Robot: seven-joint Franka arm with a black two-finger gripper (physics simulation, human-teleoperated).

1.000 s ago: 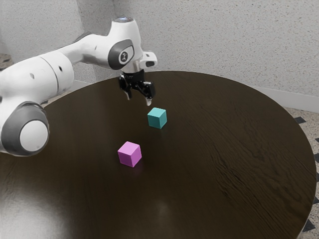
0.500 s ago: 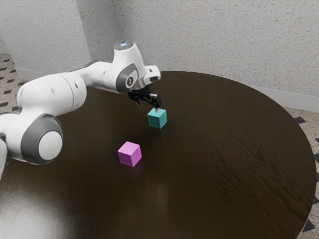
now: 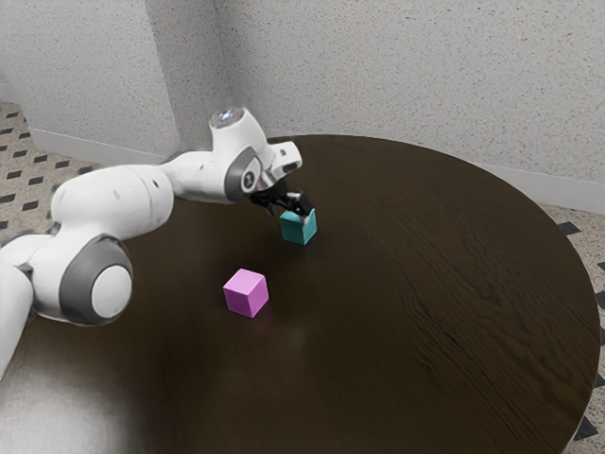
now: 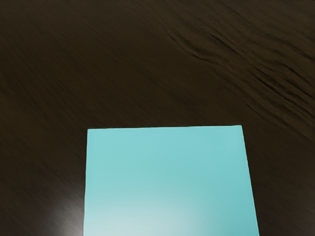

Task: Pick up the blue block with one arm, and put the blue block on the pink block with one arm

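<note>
Dropping over the last sec, the tool (image 3: 294, 210) has come from up behind the blue block (image 3: 299, 229) right down onto its top, w/ the arm stretched lower across the tabletop (image 3: 435, 284). The block hasn't shifted and sits flat on the wood; in the wrist view it sits just under the hand. Can't tell if the tool is wide or already nipping it, too dark there. So approach looks done; grasp & lift come next, imo. Pink block (image 3: 246, 291) lies well apart, toward the exterior view's left and nearer the camera. Nothing stands betw. the two.
</note>
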